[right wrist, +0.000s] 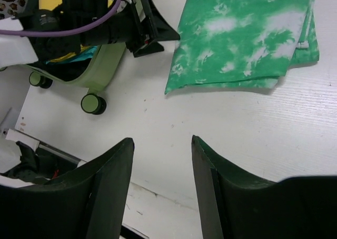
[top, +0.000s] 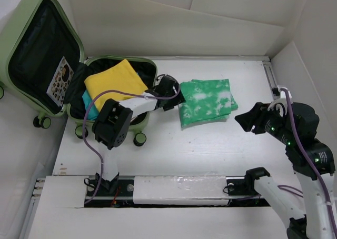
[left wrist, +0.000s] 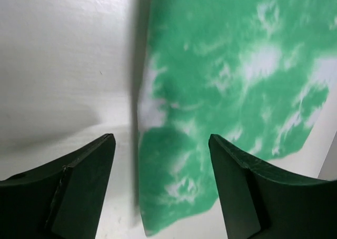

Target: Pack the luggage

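Luggage: the luggage [top: 7,47] lies open at the table's far left, lid raised and black lining showing.
Still outside: a green-and-white cloth [top: 207,101] lies folded on the table just right of the case; packing it and closing the lid look like the remaining work.
Already packed: a yellow cloth [top: 115,83] on top of a teal item [top: 90,103].
Left gripper: the left gripper [left wrist: 162,186] is spread and holds nothing, poised at the green cloth's left edge.
Right gripper: the right gripper [right wrist: 160,191] is parted and empty, over bare table.
Writing: a patterned card [top: 59,81] in the lid is too small to read; no brand is legible.
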`<state>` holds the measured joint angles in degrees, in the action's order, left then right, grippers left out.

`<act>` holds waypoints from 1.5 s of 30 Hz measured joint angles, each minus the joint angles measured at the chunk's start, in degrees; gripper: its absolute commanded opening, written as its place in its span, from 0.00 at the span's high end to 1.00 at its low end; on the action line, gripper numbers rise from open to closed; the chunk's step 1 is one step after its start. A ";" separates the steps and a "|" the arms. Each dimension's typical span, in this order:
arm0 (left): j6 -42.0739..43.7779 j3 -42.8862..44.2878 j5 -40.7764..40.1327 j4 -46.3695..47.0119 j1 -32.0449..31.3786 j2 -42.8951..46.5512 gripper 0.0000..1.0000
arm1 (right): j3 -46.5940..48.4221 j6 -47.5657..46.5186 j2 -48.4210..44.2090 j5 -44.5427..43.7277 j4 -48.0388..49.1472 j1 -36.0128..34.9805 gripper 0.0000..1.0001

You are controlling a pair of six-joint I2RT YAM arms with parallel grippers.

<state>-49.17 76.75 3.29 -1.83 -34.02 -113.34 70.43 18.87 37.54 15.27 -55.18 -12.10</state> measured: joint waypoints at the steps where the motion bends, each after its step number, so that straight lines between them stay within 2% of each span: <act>1: 0.46 -0.76 0.28 -0.44 -0.42 1.03 0.30 | 0.02 0.04 0.17 -0.02 0.24 0.00 0.46; 5: 1.66 -2.51 1.66 -1.18 -1.66 2.49 0.25 | 0.02 0.39 0.44 -0.44 0.42 0.00 0.46; 8: 2.36 -1.95 2.75 -1.29 -1.51 0.22 0.23 | 0.04 0.59 0.24 -0.74 0.39 0.00 0.46; 12: 2.34 4.11 5.18 0.13 -1.18 -5.03 0.23 | 0.04 0.63 -0.52 -1.36 0.35 0.00 0.46; 14: 1.42 6.58 7.02 2.84 -1.05 -7.65 0.28 | 0.07 0.63 -0.96 -1.44 0.35 0.00 0.46; 16: 0.20 7.67 7.98 5.20 -1.01 -9.31 0.42 | 0.17 0.63 -1.25 -1.46 0.28 0.00 0.46; 18: -1.09 8.20 8.70 7.39 -0.85 -10.82 0.64 | 0.57 0.63 -1.25 -1.53 0.17 0.00 0.46; 19: -1.77 8.55 8.90 8.13 -0.79 -11.67 0.83 | 0.79 0.63 -1.25 -1.55 0.13 0.00 0.46; 20: -2.23 8.92 9.03 8.70 -0.74 -12.52 0.94 | 1.01 0.63 -1.25 -1.57 0.15 0.00 0.46; 21: -2.78 9.25 9.20 9.03 -0.74 -13.29 1.00 | 1.25 0.63 -1.25 -1.55 0.09 0.00 0.46; 26: -2.54 13.42 9.75 5.22 -0.76 -13.70 1.00 | 1.99 0.63 -1.25 -1.55 0.13 -0.17 0.46; 31: 1.66 24.81 10.01 -4.07 0.26 -12.98 1.00 | 1.95 0.63 -1.25 -1.31 0.31 -0.63 0.46; 34: 4.74 28.72 10.12 -8.24 2.25 -9.16 1.00 | 1.73 0.55 -1.27 -0.79 0.52 -0.72 0.46; 37: 7.08 28.06 10.29 -12.00 7.13 -0.79 1.00 | 0.70 0.35 -1.68 0.31 1.44 -0.72 0.46; 39: 7.91 24.09 10.54 -11.89 12.70 6.43 1.00 | -0.39 0.31 -2.23 1.27 2.23 -0.72 0.46; 42: 8.55 14.73 11.45 -11.37 25.88 18.03 1.00 | -2.71 0.28 -3.10 2.97 3.41 -1.36 0.46; 45: 9.49 5.99 10.73 -11.89 38.86 24.61 1.00 | -5.09 0.15 -3.82 4.35 3.89 -2.89 0.46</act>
<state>-39.68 82.74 14.02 -13.72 4.84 -88.73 65.34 19.03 33.71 19.62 -51.29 -14.98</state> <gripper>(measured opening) 0.028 0.539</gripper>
